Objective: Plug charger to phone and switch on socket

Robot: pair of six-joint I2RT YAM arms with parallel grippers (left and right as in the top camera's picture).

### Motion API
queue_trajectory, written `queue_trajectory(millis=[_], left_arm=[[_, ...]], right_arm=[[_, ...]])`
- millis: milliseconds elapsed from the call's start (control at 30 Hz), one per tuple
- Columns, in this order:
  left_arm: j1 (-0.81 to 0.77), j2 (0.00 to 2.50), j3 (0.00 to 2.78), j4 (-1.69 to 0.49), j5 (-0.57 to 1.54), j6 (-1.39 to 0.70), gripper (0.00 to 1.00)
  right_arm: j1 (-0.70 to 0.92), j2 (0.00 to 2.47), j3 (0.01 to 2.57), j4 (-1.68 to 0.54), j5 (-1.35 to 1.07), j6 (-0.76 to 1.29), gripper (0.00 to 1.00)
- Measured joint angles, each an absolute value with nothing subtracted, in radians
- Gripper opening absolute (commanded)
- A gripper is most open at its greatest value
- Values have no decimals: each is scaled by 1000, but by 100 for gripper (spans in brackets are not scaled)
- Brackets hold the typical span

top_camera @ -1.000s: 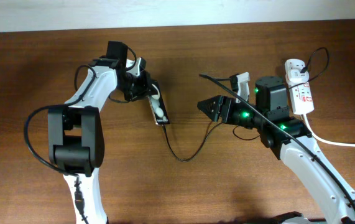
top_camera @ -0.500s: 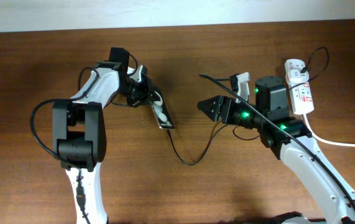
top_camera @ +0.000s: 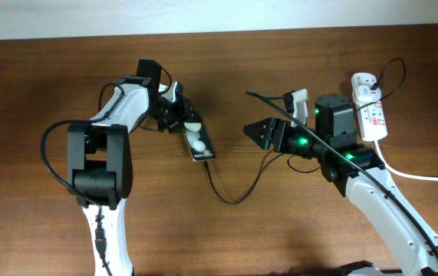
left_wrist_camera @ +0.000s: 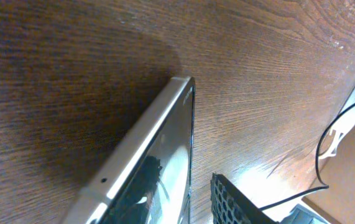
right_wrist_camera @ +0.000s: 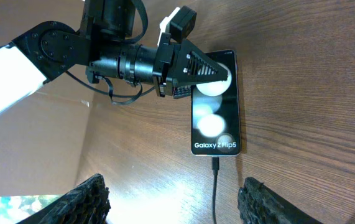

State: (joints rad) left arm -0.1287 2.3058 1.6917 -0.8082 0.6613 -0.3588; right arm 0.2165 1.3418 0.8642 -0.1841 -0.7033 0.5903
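Observation:
The black phone (top_camera: 199, 144) lies flat on the table, screen up, with white lettering at its near end in the right wrist view (right_wrist_camera: 214, 121). The thin black charger cable (top_camera: 230, 199) runs from that end, where its connector tip (right_wrist_camera: 215, 165) sits in the phone's port. My left gripper (top_camera: 182, 117) is at the phone's far end, fingers over it (right_wrist_camera: 217, 73). In the left wrist view a gap shows between the phone (left_wrist_camera: 158, 155) and one finger (left_wrist_camera: 230, 199). My right gripper (top_camera: 258, 132) is open and empty (right_wrist_camera: 177, 205). The white socket strip (top_camera: 373, 115) lies at the far right.
A white plug block (top_camera: 364, 83) sits on the strip's far end, and a thick white cord (top_camera: 422, 175) leads off to the right. A wall edge runs along the back of the brown wooden table (top_camera: 34, 92). The right arm's wrist lies near the strip.
The phone has turned from being held tilted to lying flat and has shifted slightly right. The left gripper has moved with it. The right arm has not moved.

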Motion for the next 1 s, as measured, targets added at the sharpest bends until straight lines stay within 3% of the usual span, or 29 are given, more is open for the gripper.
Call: queue_trajectory(millis=[300, 767, 1000], left_arm=[[-135, 2288, 1713, -871, 519, -358, 50], [-138, 2266, 1721, -904, 304, -358, 49], [-135, 2265, 1750, -974, 102, -355, 46]], right_arm=[[216, 1342, 864, -184, -703, 579, 70], [216, 1342, 864, -184, -703, 571, 70], [216, 1342, 864, -221, -703, 520, 66]])
